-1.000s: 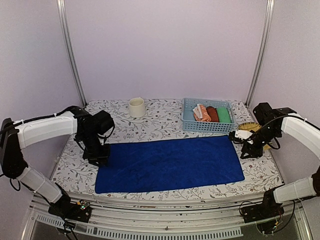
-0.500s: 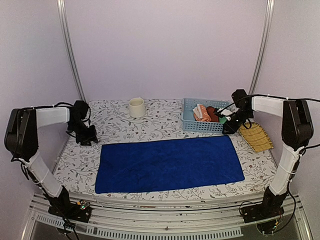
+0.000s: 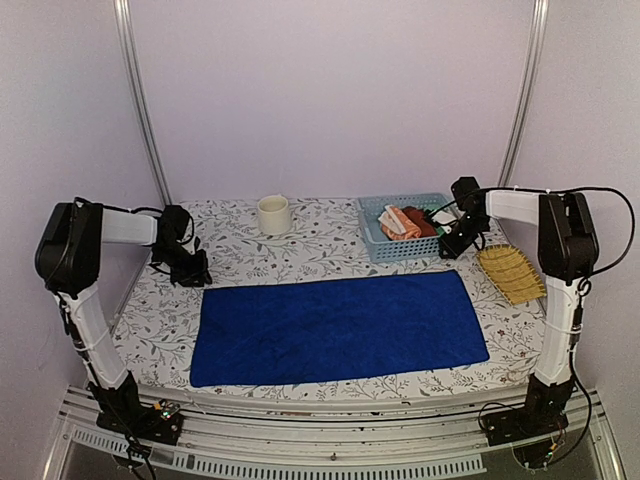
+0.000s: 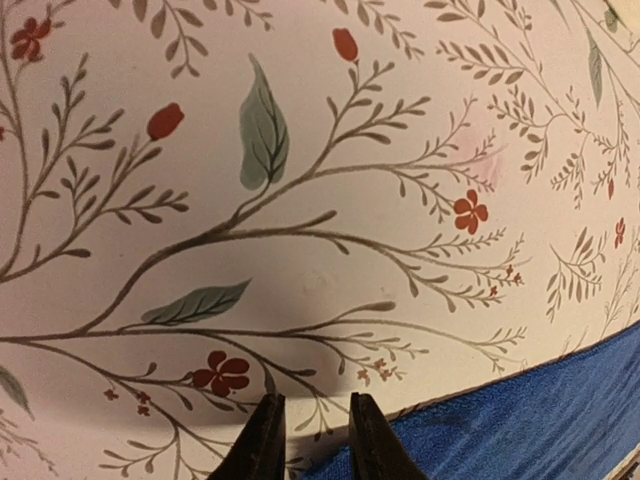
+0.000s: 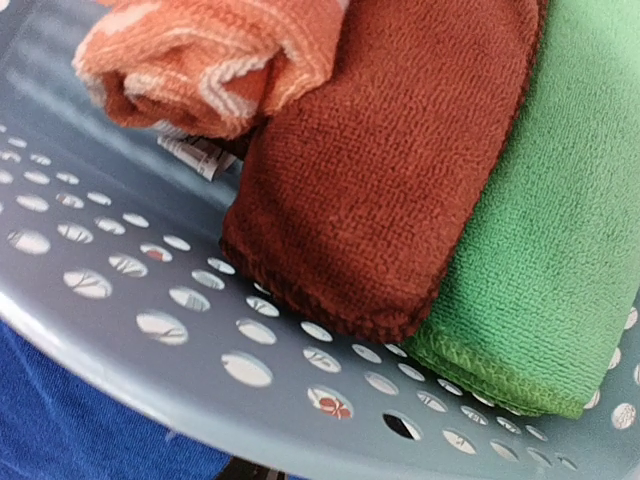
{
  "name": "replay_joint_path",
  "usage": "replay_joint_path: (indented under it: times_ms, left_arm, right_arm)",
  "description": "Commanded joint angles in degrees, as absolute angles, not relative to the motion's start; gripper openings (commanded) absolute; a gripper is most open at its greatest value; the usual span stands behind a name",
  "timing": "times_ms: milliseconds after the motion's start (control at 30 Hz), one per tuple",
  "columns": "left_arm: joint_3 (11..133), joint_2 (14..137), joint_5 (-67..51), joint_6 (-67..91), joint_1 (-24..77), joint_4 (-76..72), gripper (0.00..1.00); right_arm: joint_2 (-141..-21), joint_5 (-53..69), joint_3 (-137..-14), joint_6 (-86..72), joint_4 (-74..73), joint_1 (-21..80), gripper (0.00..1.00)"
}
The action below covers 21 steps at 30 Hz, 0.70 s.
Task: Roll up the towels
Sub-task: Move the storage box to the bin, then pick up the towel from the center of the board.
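Observation:
The royal blue towel (image 3: 340, 325) lies spread flat across the middle of the table; its far left corner (image 4: 520, 420) shows in the left wrist view. My left gripper (image 3: 195, 275) hangs low just beyond that corner, its fingers (image 4: 308, 440) a narrow gap apart with only tablecloth between them. The orange-salmon towel (image 3: 397, 222) (image 5: 200, 60) sits rolled in the blue basket (image 3: 400, 250). My right gripper (image 3: 452, 245) is at the basket's near right corner, part open outside the perforated wall (image 5: 150, 360), and the basket sits tilted.
A red roll (image 5: 380, 170) and a green roll (image 5: 540, 230) lie beside the orange towel in the basket. A cream cup (image 3: 273, 214) stands at the back centre. A yellow woven mat (image 3: 510, 272) lies at the right edge.
My right gripper came down to the basket's near right corner, and the basket shifted left and tilted. My left gripper slid right and closer to the blue towel's far left corner.

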<state>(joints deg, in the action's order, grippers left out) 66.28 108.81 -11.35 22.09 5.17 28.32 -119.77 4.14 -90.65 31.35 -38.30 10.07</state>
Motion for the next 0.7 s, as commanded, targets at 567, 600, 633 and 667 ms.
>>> replay_joint_path:
  times_ms: [567, 600, 633, 667]
  left_arm:
    - [59.65, 106.27, -15.93, 17.84, 4.74, 30.34, 0.24]
    - [59.63, 106.33, -16.06, 17.84, 4.73, 30.17, 0.23]
    - [59.64, 106.35, -16.08, 17.76, 4.68, 30.24, 0.21]
    - [59.78, 106.35, -15.95, 17.66, 4.74, 30.34, 0.18]
  right_arm:
    - [-112.13, 8.97, -84.06, 27.42, -39.37, 8.31, 0.39]
    - [-112.19, 9.05, -84.00, 27.42, -39.33, 8.11, 0.39]
    - [-112.34, 9.24, -83.82, 27.42, -39.31, 7.98, 0.39]
    - [-112.63, 9.33, -83.77, 27.36, -39.31, 7.81, 0.39]
